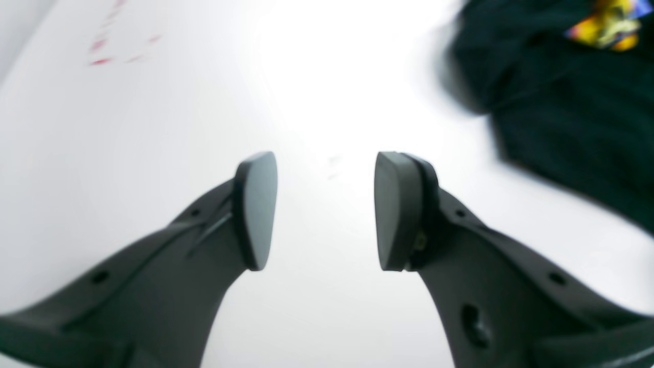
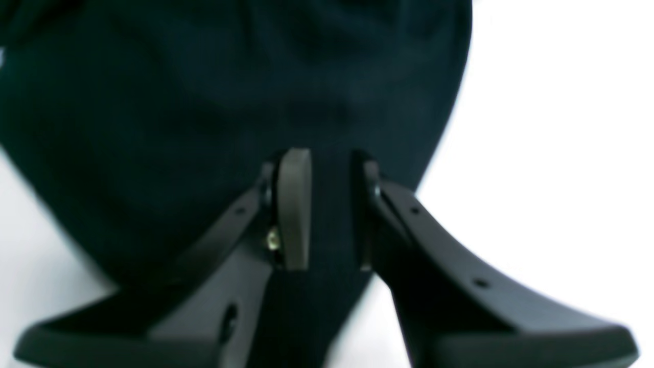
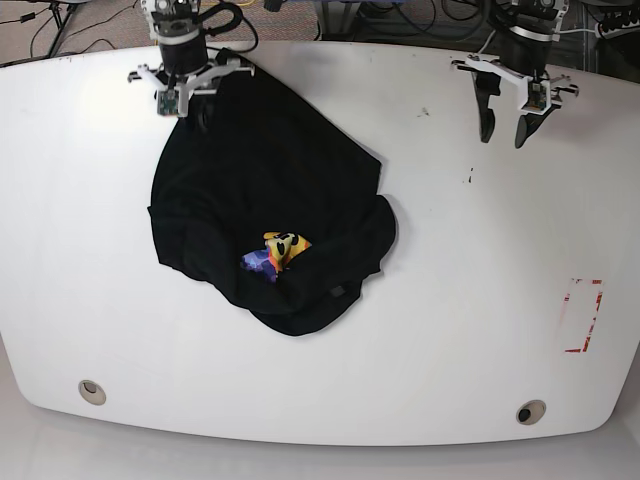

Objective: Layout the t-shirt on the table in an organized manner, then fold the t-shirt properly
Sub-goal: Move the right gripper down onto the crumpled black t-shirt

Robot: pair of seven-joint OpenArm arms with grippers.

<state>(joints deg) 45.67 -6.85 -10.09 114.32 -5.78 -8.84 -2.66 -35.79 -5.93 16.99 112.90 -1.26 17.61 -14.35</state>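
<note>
The black t-shirt (image 3: 260, 190) lies crumpled on the left half of the white table (image 3: 450, 300), with its yellow emoji print (image 3: 285, 245) folded in near the middle. My right gripper (image 3: 195, 112) is at the shirt's far corner. In the right wrist view its jaws (image 2: 332, 209) are slightly open above the black cloth (image 2: 204, 102). My left gripper (image 3: 503, 140) hangs over bare table at the far right, open and empty (image 1: 325, 209). The shirt (image 1: 572, 102) and its print (image 1: 608, 23) show at the upper right of the left wrist view.
A red-outlined rectangle mark (image 3: 583, 315) is at the table's right side; it also shows in the left wrist view (image 1: 102, 51). Two grommet holes (image 3: 92, 391) (image 3: 530, 411) sit near the front edge. Cables lie beyond the far edge.
</note>
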